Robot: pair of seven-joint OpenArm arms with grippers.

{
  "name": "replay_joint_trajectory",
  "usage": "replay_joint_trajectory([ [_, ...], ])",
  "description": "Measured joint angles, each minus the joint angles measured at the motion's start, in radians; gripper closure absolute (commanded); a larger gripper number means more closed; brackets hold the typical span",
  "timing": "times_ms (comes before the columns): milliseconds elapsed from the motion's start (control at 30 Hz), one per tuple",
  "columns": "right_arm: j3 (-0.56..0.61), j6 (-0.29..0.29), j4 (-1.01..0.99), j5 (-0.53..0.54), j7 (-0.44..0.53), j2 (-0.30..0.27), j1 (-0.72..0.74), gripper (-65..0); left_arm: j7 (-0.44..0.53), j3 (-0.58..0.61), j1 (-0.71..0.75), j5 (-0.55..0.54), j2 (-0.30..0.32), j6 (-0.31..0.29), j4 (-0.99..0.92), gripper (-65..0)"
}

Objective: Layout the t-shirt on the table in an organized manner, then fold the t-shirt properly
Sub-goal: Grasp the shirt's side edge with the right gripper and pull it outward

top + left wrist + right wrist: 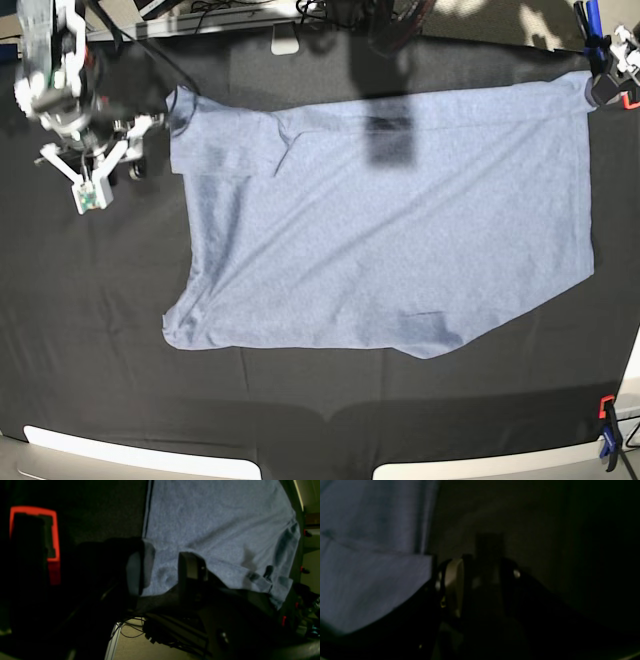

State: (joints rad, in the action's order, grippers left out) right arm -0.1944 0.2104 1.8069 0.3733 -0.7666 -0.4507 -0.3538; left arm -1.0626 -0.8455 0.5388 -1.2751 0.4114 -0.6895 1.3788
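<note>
Across the black tabletop (90, 330) the t-shirt (400, 230) lay spread, its long axis running side to side; the right pincer (95, 150) stood open and empty just beside the sleeve end; the left pincer (160, 570), also open, straddled the far hem corner without gripping it.

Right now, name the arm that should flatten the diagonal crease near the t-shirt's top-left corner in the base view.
Right arm. Its open gripper sits just off that end of the t-shirt, close to the crease; the left gripper is at the far corner.
</note>
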Motion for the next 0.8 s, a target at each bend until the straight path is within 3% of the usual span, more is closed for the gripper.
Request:
replay_joint_trajectory([
  [167, -0.003, 0.018, -0.164, 0.05, 0.003, 0.049, 0.188, -22.2, 0.003, 0.0, -0.002, 0.0, 0.0, 0.0, 0.0, -23.2],
  [267, -0.004, 0.117, -0.286, 0.104, -0.012, 0.08, 0.274, -22.8, 0.007, 0.0, -0.002, 0.0, 0.0, 0.0, 0.0, -23.2],
  [367, -0.004, 0.197, -0.412, 0.138, -0.028, 0.114, 0.352, -27.4, 0.007, 0.0, -0.002, 0.0, -0.001, 0.0, 0.0, -23.2],
  [567, -0.006, 0.236, -0.582, 0.153, -0.069, 0.167, 0.497, -28.8, 0.007, 0.0, -0.002, 0.0, -0.001, 0.0, 0.0, -23.2],
  [800, -0.005, 0.238, -0.601, 0.146, -0.131, 0.233, 0.548, -28.8, 0.007, 0.0, -0.002, 0.0, -0.001, 0.0, 0.0, -23.2],
])
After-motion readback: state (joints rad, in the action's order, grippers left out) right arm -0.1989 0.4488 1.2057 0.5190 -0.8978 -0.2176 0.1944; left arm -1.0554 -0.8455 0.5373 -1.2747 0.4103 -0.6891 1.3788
